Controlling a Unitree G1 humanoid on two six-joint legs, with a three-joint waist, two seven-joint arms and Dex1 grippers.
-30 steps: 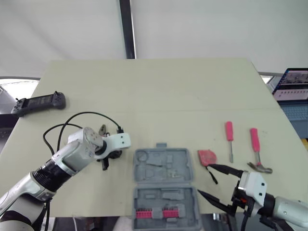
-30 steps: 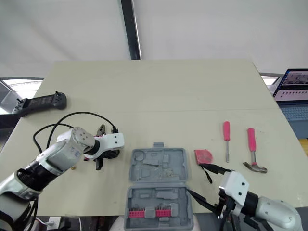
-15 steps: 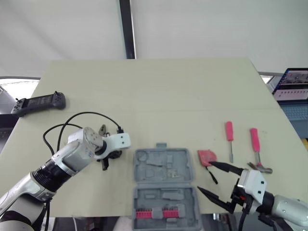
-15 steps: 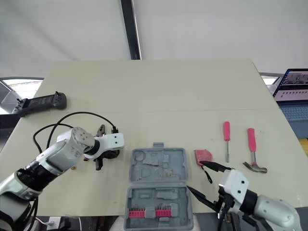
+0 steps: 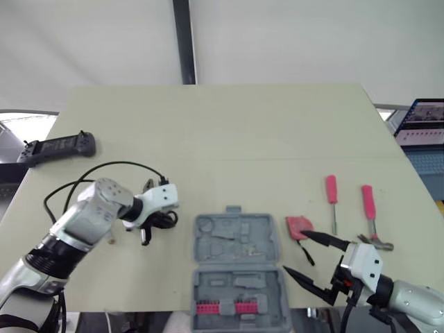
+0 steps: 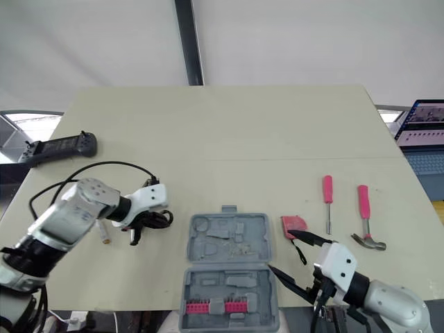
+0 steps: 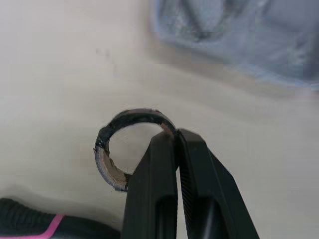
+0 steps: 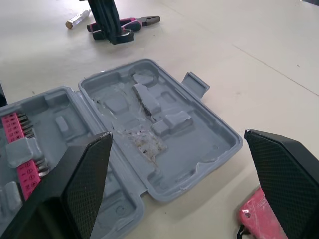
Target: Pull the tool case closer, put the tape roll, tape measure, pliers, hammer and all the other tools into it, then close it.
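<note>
Both grippers differ: left gripper (image 7: 177, 137) apparently pinches tape roll (image 7: 130, 115), right gripper (image 5: 294, 252) gapes.

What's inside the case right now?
The case holds pink bits in its near half; the far half's moulded recesses are bare but for crumbs. Whatever lies under the bit holders is covered.

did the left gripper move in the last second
yes: the left gripper, shut on the tape roll, has shifted toward the robot's left, away from the tool case, which has stayed put
</note>
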